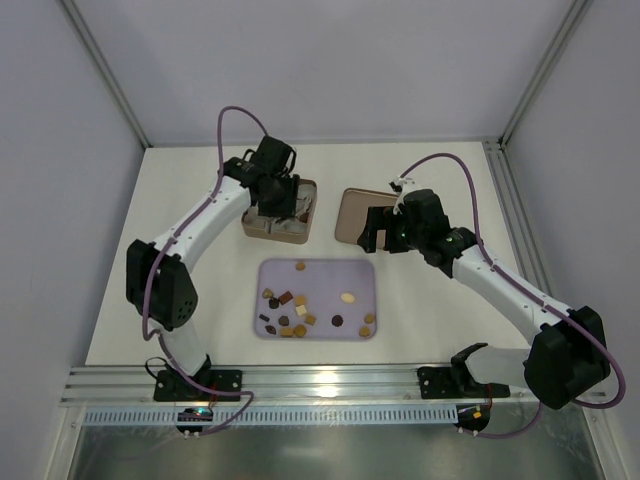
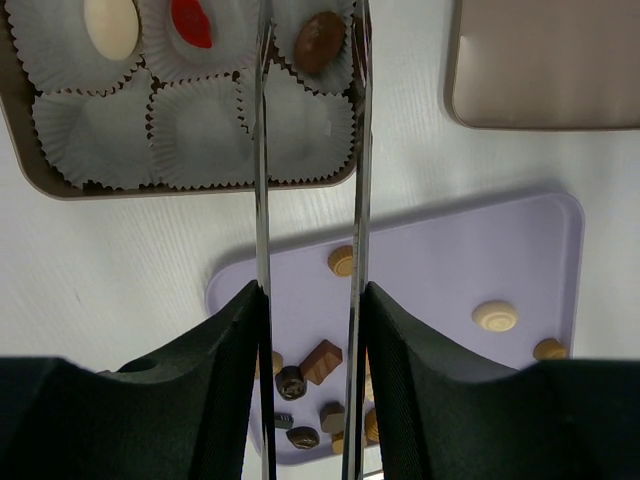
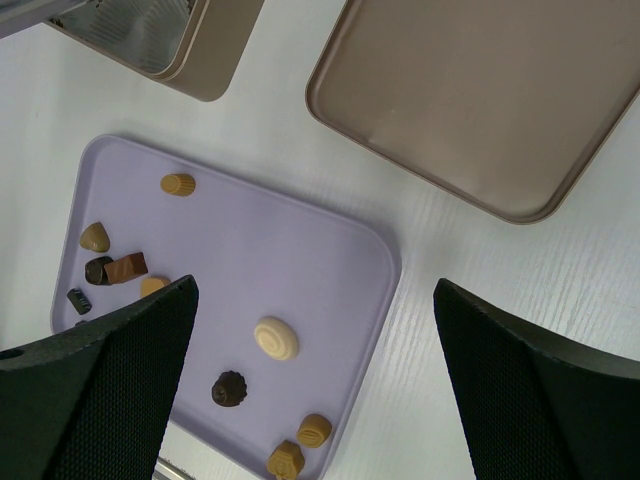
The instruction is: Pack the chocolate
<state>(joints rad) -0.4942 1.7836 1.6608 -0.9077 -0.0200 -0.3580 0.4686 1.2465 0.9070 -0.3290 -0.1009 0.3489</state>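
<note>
Left pincer [image 1: 278, 200] is over the brown tin [image 2: 18, 130]. Its thin blades are parted w/ nothing clamped. A dark brown piece [image 2: 320, 42] lies in a paper cup betw. them, apparently clear of both blades. A cream-white oval [image 2: 110, 25] and the red piece [image 2: 190, 22] sit in neighbouring cups. Three empty cups [image 2: 200, 130] show in the row nearer the tray. The rest of the chocolate [image 1: 300, 310] is loose on the lavender tray [image 2: 450, 260], mostly bunched at its near-left. Right pincer [image 3: 315, 290] is wide open and empty, above the tray's far right corner, near the lid [image 3: 480, 100] lying on the table [image 1: 420, 320].

Risks, as I judge them:
- On lift-out, a blade could catch a cup's frilled edge, drag the cup and tip out a seated piece.
- The brown piece could stick to one blade and ride up w/ it.
- Next pick: the pieces are tiny, rounded and close together, so thin blades could squirt one off the tray or nudge its neighbours.
- Both arms reach over the same tray, so they could clash if they go in together.
- Right arm is close to the lid and a careless swing could shove it.
</note>
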